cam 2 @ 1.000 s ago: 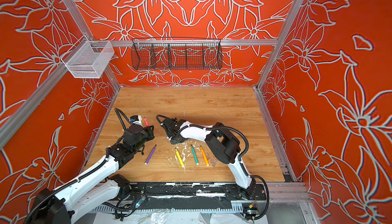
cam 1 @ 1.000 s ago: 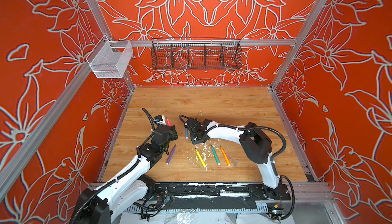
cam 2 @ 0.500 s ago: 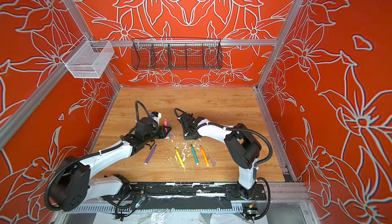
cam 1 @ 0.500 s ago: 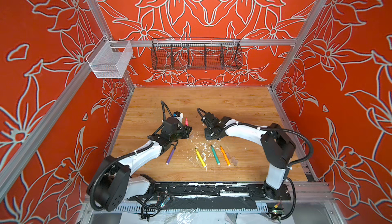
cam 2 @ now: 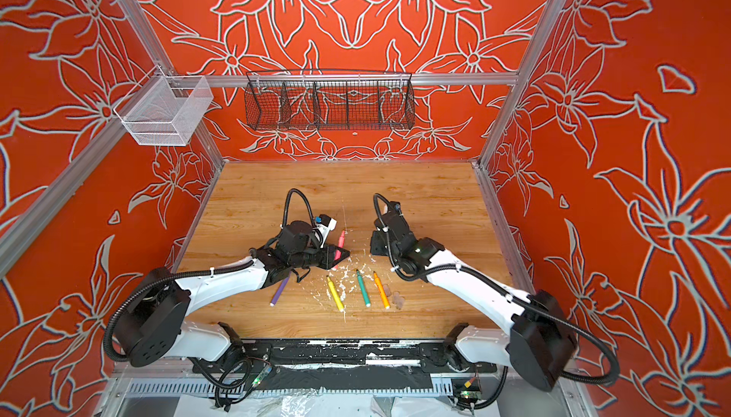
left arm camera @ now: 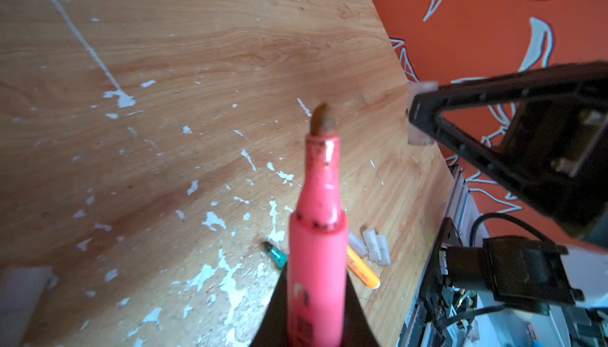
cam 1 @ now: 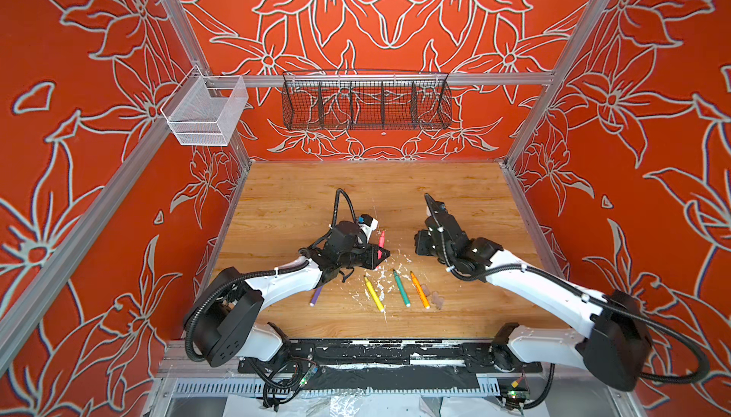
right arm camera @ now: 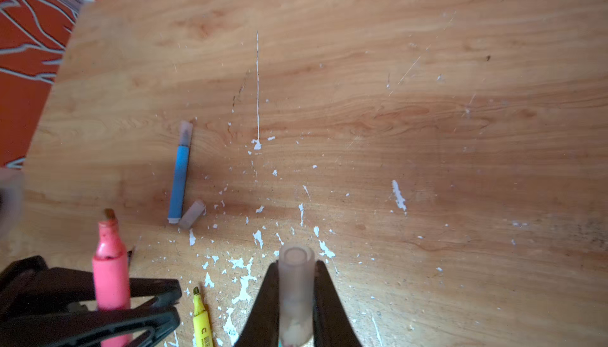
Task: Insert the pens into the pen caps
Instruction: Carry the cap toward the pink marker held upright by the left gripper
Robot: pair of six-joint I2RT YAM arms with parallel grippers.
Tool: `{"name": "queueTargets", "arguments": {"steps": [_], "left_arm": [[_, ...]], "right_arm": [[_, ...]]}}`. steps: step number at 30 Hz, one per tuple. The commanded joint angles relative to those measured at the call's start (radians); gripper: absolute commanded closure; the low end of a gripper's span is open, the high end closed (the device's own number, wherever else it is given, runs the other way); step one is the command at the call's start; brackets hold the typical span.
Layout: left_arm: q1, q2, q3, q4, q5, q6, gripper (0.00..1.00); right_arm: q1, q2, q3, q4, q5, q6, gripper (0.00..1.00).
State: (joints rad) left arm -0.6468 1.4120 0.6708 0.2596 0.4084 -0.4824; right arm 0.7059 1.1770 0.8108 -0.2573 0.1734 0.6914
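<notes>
Pens lie uncapped as work proceeds. In both top views, the left pincer (cam 1: 380,255) is seen clamped on the pink pen (cam 1: 381,238). The purple pen (cam 1: 316,296), yellow pen (cam 1: 374,294), green pen (cam 1: 401,288) and orange pen (cam 1: 420,290) are laid across the front of the worktop (cam 1: 356,189), with loose caps (cam 1: 436,300) just beside the orange one.

In the left wrist view, the pink pen's browned tip is shown, with the right pincer (left arm camera: 418,111) apart from it.

In the right wrist view, a translucent cap (right arm camera: 296,286) is gripped between that pincer's jaws. A blue pen (right arm camera: 180,181) is seen lying beyond, a stray cap (right arm camera: 191,214) just beside its end.
</notes>
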Motion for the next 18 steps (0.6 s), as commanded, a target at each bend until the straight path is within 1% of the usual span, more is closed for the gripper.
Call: {"name": "queueTargets", "arguments": {"steps": [1, 6, 8, 10, 14, 18], "left_arm": [[-0.034, -0.038, 0.006, 0.060, 0.029, 0.054, 1.00], [-0.053, -0.056, -0.023, 0.128, 0.073, 0.053, 1.00], [-0.056, -0.057, -0.026, 0.141, 0.095, 0.055, 1.00], [-0.060, -0.055, -0.031, 0.157, 0.108, 0.056, 1.00], [-0.066, -0.029, -0.027, 0.180, 0.134, 0.042, 1.00], [-0.067, 0.015, -0.023, 0.230, 0.178, 0.001, 1.00]], "right_arm": [[0.001, -0.095, -0.069, 0.153, 0.010, -0.003, 0.92], [0.001, -0.173, -0.137, 0.252, -0.027, -0.009, 0.92], [0.001, -0.177, -0.153, 0.290, -0.053, -0.007, 0.93], [0.000, -0.175, -0.163, 0.327, -0.079, -0.006, 0.97], [0.001, -0.185, -0.200, 0.404, -0.121, 0.036, 0.98], [0.001, -0.198, -0.220, 0.433, -0.135, 0.057, 0.98]]}}
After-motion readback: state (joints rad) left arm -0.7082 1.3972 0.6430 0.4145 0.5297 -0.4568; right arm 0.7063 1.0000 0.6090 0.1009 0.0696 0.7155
